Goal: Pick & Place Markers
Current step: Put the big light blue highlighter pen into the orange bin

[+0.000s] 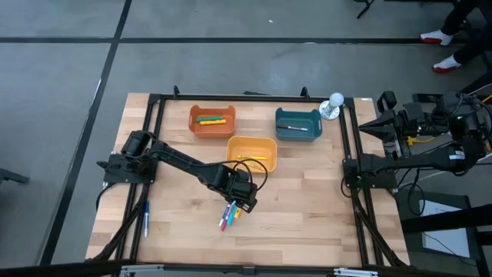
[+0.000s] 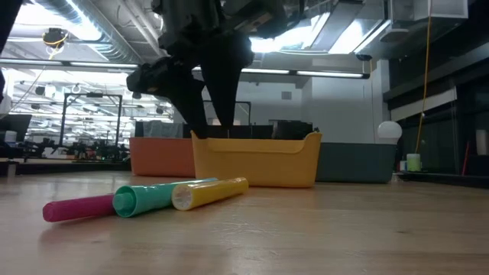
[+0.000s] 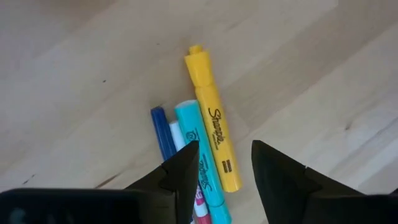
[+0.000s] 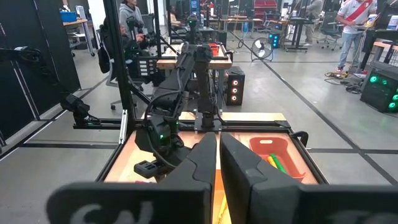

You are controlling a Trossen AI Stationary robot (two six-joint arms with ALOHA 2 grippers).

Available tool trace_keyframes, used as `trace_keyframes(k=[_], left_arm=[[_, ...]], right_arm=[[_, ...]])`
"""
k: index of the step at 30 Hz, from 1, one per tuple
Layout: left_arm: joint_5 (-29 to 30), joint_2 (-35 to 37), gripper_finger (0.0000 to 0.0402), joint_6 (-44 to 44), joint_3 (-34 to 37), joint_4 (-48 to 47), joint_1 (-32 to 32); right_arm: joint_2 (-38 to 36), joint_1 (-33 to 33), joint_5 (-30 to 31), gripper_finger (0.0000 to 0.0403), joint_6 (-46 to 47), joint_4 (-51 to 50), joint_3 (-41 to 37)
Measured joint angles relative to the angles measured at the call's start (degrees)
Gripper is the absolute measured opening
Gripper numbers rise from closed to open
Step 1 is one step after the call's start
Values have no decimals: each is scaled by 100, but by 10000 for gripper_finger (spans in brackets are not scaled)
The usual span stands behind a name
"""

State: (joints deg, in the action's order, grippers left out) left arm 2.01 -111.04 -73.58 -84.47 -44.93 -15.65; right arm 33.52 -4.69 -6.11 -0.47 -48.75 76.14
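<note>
Left pincer parted right over the marker pile

Nearest the table's (image 1: 307, 223) front edge we've got a little cluster of markers (image 1: 230, 215) lying flat: pink, teal, blue and the yellow marker (image 3: 213, 124). The left gripper (image 1: 246, 201) sits just above them, jaws moderately apart and holding nothing, with the yellow one lying between the fingertips (image 3: 186, 163). Behind that we see the yellow bin (image 1: 251, 149), then the orange bin (image 1: 212, 121) and teal bin (image 1: 298, 124) toward the back edge, each with markers inside. The right gripper (image 4: 217, 155) is pinched closed, parked off the right edge.

Bare table (image 1: 307, 192) right of markers (image 1: 229, 214); yellow bin (image 1: 251, 149) blocks behind.
</note>
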Motion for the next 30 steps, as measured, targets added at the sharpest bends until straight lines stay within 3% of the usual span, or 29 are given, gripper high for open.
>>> trace_keyframes(k=[11, 30], left_arm=[[-1, 0, 115, 70, 0, -114, 203], [-219, 0, 114, 192, 0, -114, 176]], right_arm=[[0, 0, 1, 23, 1, 0, 1], [0, 2, 2, 23, 2, 0, 2]])
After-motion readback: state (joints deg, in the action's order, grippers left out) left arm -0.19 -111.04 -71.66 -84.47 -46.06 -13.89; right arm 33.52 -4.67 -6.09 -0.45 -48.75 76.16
